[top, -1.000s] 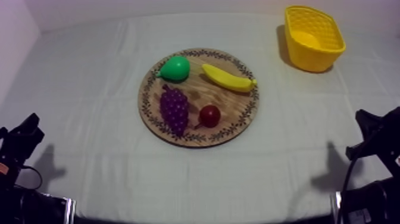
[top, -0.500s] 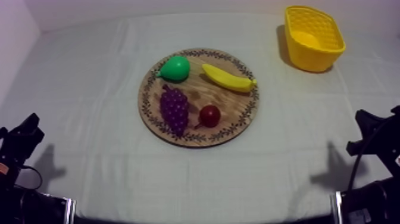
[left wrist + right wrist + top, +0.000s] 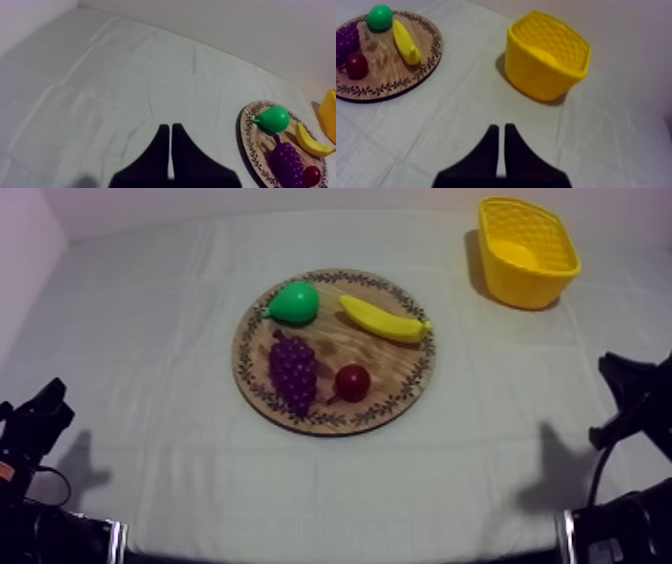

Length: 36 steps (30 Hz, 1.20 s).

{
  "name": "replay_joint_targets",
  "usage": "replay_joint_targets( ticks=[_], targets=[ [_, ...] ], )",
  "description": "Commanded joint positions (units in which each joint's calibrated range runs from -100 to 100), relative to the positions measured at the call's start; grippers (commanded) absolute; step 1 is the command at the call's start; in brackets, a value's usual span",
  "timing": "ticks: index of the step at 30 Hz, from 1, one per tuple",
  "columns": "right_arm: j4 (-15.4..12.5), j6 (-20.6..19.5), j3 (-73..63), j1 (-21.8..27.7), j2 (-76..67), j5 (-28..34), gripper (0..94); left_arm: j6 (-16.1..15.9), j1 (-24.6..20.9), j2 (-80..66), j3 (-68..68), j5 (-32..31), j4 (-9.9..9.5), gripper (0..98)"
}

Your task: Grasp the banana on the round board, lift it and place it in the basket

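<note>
The yellow banana [image 3: 383,320] lies on the far right part of the round wooden board [image 3: 390,368], apart from both grippers. At the table's far right corner stands the yellow basket [image 3: 526,251], with nothing in it. My left gripper [image 3: 48,403] rests low at the left edge; its fingers [image 3: 162,142] lie together as a narrow wedge over bare cloth. My right gripper [image 3: 620,376] hangs at the right edge, shut [image 3: 501,131], on the near side of the basket [image 3: 548,55], with the banana [image 3: 405,42] off to one side.
A green pear [image 3: 293,303], purple grapes [image 3: 293,371] and a small red fruit [image 3: 352,382] share the board with the banana. Bare cloth lies between the board and the basket and along the table's front.
My right arm has drifted slightly to the right in the top view. The left arm, the fruit and the basket have not moved.
</note>
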Motion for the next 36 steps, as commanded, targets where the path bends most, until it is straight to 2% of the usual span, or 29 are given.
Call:
replay_joint_targets(
  ticks=[1,4,7,12,15,21,28,36],
  targets=[
    [-1.1,4.1,-10.1,-1.2,11.2,0.8,3.0,0.0,0.0,0.0,0.0,0.0,0.0,0.1],
    [-1.5,7.0,-21.8,-4.2,23.1,4.4,2.7,0.0,0.0,0.0,0.0,0.0,0.0,0.1],
    [-0.2,8.7,-33.5,-8.3,34.8,10.4,2.6,0.0,0.0,0.0,0.0,0.0,0.0,0.1],
    [4.3,6.2,-47.3,-15.2,52.2,15.6,7.4,0.0,0.0,0.0,0.0,0.0,0.0,0.1],
    [6.6,3.6,-52.6,-18.0,61.2,16.0,11.6,0.0,0.0,0.0,0.0,0.0,0.0,0.1],
    [8.5,-1.0,-61.3,-20.9,75.7,15.4,15.0,0.0,0.0,0.0,0.0,0.0,0.0,0.1],
    [10.1,-5.7,-69.6,-21.7,88.8,15.1,17.6,0.0,0.0,0.0,0.0,0.0,0.0,0.1],
    [12.9,-8.7,-69.7,-22.4,98.8,12.6,23.8,0.0,0.0,0.0,0.0,0.0,0.0,0.1]
  ],
)
